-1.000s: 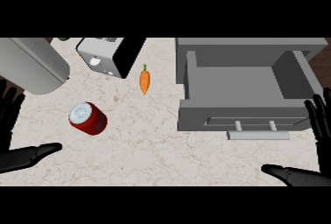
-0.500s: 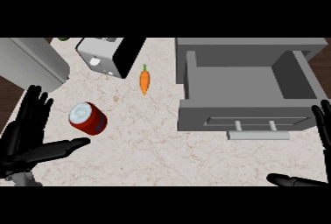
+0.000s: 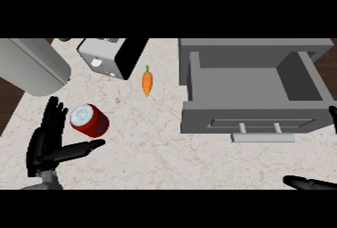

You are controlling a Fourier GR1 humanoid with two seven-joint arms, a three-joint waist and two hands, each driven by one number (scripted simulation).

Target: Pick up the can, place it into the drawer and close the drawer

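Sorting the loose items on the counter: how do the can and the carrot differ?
The can is red with a silver top, stubby and round; the carrot is orange, slim and tapered. The can lies beside the left hand; the carrot lies nearer the drawer. Both lie on the counter.

Light falls evenly and fairly brightly over the pale marbled surface (image 3: 171, 147), with no glare and no hot spots anywhere. Shadows are faint: the red can (image 3: 89, 120) at 9 o'clock and the carrot (image 3: 147, 82) toward 12 o'clock cast almost none. The open drawer (image 3: 253, 93) at 2 o'clock shows the strongest shading, its inner right wall dark grey against a lighter floor and front. The left robot hand (image 3: 47, 144) at 8 o'clock reads as flat black with little visible modelling. Edges look soft and slightly jagged throughout; straight lines stay straight toward the borders, so no bending shows there.
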